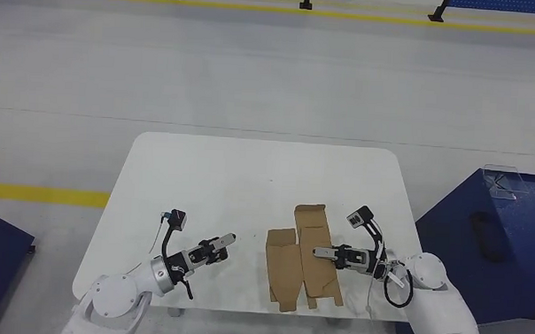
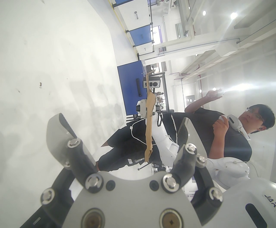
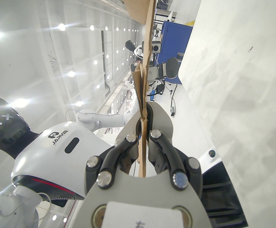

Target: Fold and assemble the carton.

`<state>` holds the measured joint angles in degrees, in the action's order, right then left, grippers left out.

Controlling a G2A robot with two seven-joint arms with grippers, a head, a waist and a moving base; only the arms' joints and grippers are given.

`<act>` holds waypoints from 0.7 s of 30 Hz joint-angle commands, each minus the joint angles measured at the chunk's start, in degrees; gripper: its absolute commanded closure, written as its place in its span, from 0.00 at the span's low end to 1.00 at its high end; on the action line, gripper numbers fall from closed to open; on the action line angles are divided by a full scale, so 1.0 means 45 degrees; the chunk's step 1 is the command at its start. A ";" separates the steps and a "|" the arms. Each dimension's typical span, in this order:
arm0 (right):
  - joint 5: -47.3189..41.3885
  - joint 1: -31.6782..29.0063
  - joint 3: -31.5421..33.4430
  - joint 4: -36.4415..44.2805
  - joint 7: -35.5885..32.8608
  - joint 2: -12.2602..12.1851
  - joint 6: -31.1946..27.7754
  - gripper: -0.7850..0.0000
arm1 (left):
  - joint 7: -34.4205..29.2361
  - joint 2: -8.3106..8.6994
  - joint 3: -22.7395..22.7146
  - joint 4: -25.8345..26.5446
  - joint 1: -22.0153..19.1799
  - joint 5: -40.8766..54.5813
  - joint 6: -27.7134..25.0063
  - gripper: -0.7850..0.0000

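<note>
A flat brown carton (image 1: 302,257) is held above the white surface (image 1: 249,175), close to the robot's edge and right of the middle (two long panels side by side, flaps at the ends). The right pincer (image 1: 318,252) grips its right panel. The left pincer (image 1: 228,241) is near the carton's left side, apart from it.

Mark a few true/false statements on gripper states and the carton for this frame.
1. The right gripper is shut on the carton. True.
2. The left gripper grips the carton too. False: it is open and apart from the carton.
3. The carton is a fully assembled box. False: it is flattened, not yet erected.
4. The carton is over the part of the table nearest the robot. True.
</note>
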<state>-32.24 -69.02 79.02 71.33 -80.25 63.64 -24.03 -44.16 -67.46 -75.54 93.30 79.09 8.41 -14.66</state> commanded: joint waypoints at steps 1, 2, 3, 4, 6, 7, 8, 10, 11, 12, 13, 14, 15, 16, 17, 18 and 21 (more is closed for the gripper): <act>0.0000 0.0000 0.0000 0.0000 0.0000 0.0000 0.0000 1.00 | 0.0000 0.0000 -0.0001 0.0001 0.0001 0.0002 -0.0001 0.00; 0.0000 0.0000 0.0000 0.0000 0.0000 0.0000 0.0000 1.00 | 0.0000 0.0000 -0.0001 0.0001 0.0001 0.0002 -0.0001 0.00; 0.0235 -0.0045 -0.0029 0.0023 0.0257 -0.0002 0.0009 1.00 | 0.0000 0.0000 -0.0001 0.0001 0.0001 0.0002 -0.0001 0.00; 0.0505 -0.0092 -0.0087 0.0276 0.0557 -0.0001 -0.0025 1.00 | 0.0000 0.0000 -0.0001 0.0001 0.0001 0.0002 -0.0001 0.00; 0.0207 -0.0307 0.0151 0.1098 0.0763 -0.0029 -0.0537 1.00 | 0.0000 0.0000 -0.0001 0.0001 0.0001 0.0002 -0.0001 0.00; -0.0036 -0.0477 0.0406 0.1520 0.0753 -0.0072 -0.0682 1.00 | 0.0000 0.0000 -0.0001 0.0001 0.0001 0.0002 -0.0001 0.00; -0.0326 -0.0627 0.0753 0.2135 0.0791 -0.0126 -0.0792 1.00 | 0.0000 0.0000 -0.0001 0.0001 0.0001 0.0002 -0.0001 0.00; -0.1078 -0.1089 0.1480 0.3403 0.0860 -0.0230 -0.0860 1.00 | 0.0000 0.0000 -0.0001 0.0001 0.0001 0.0002 -0.0001 0.00; -0.1428 -0.1350 0.1830 0.4055 0.0958 -0.0270 -0.0959 1.00 | 0.0000 0.0000 -0.0001 0.0001 0.0001 0.0002 -0.0001 0.00; -0.1797 -0.1621 0.2098 0.4693 0.1012 -0.0298 -0.1013 1.00 | 0.0000 0.0000 -0.0001 0.0001 0.0001 0.0002 -0.0001 0.00; -0.2125 -0.1854 0.2375 0.5267 0.1145 -0.0317 -0.1146 1.00 | 0.0000 0.0000 -0.0001 0.0001 0.0001 0.0002 -0.0001 0.00; -0.2295 -0.2067 0.2646 0.5805 0.1397 -0.0328 -0.1398 1.00 | 0.0000 0.0000 -0.0001 0.0001 0.0001 0.0002 -0.0001 0.00; -0.2428 -0.2279 0.2800 0.6373 0.1577 -0.0332 -0.1577 1.00 | 0.0000 0.0000 -0.0001 0.0001 0.0001 0.0002 -0.0001 0.00; -0.2555 -0.2459 0.2883 0.6842 0.1649 -0.0335 -0.1650 1.00 | 0.0000 0.0000 -0.0001 0.0001 0.0001 0.0002 -0.0001 0.00; -0.2483 -0.2553 0.2955 0.7244 0.1670 -0.0347 -0.1670 1.00 | 0.0000 0.0000 -0.0001 0.0001 0.0001 0.0002 -0.0001 0.00; -0.2334 -0.2574 0.2997 0.7608 0.1708 -0.0357 -0.1708 1.00 | 0.0000 0.0000 -0.0001 0.0001 0.0001 0.0002 -0.0001 0.00; -0.1450 -0.2507 0.3099 0.8389 0.2604 -0.0326 -0.2399 1.00 | 0.0000 0.0000 -0.0001 0.0001 0.0001 0.0002 -0.0001 0.00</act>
<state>-40.46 -80.45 92.99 108.12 -70.18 62.10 -33.78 -44.16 -67.46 -75.54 93.30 79.09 8.41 -14.66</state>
